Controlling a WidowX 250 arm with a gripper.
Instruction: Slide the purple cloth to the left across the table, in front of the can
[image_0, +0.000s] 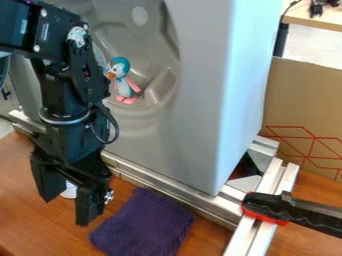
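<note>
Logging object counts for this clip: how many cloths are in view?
1: a purple cloth on the wooden table, by the metal rail and near the end effector.

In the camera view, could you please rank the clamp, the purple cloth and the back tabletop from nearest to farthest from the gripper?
1. Purple cloth, just right of the gripper in the picture.
2. Clamp, lower right.
3. Back tabletop, upper right corner.

1. Small pale markings (45, 32) dot the black robot arm (73, 92) at upper left, too small to read.
2. Red lines (310, 145) cross the brown cardboard (304, 100) at right, spelling out no readable letter or number.
3. No legible text, label or sign appears.
</note>
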